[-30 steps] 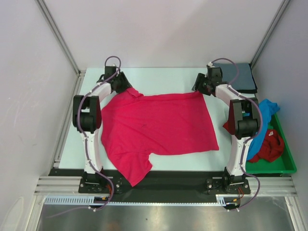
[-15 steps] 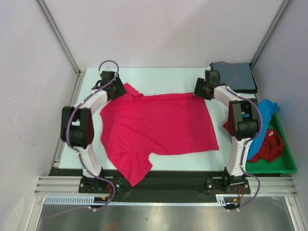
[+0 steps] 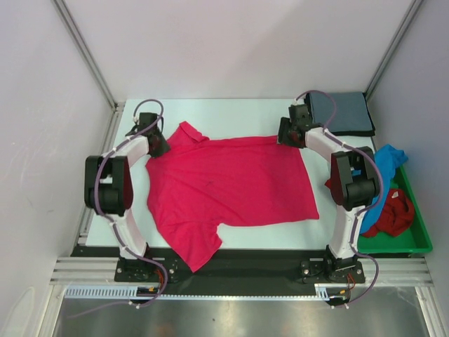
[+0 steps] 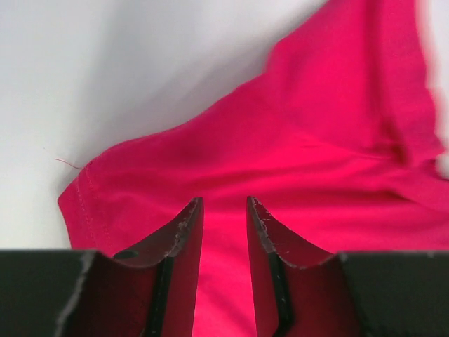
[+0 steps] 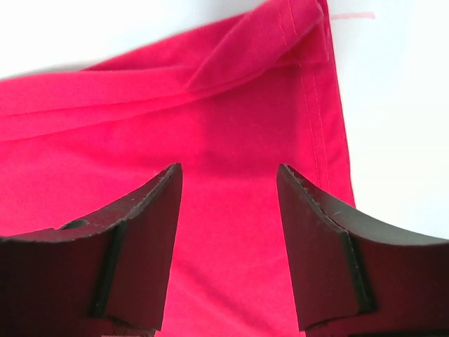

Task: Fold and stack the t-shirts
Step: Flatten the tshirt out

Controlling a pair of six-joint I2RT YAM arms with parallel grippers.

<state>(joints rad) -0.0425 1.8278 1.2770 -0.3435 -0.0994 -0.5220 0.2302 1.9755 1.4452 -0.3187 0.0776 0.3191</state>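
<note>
The bright pink-red t-shirt lies spread flat on the white table. My left gripper hovers over its far left sleeve edge. In the left wrist view the gripper has a narrow gap between its jaws, with flat pink cloth beneath. My right gripper is over the shirt's far right corner. In the right wrist view it is wide open above the hemmed corner. The folded grey-blue t-shirt lies at the back right. The bright blue t-shirt and the darker red one lie in a tray.
The green plastic tray stands along the right table edge beside the right arm. Grey walls and metal posts enclose the table on three sides. A black strip runs along the near table edge under the shirt's near sleeve.
My left gripper has moved left and nearer along the shirt's far left edge, uncovering the sleeve by the collar. My right gripper has shifted slightly nearer at the far right corner.
</note>
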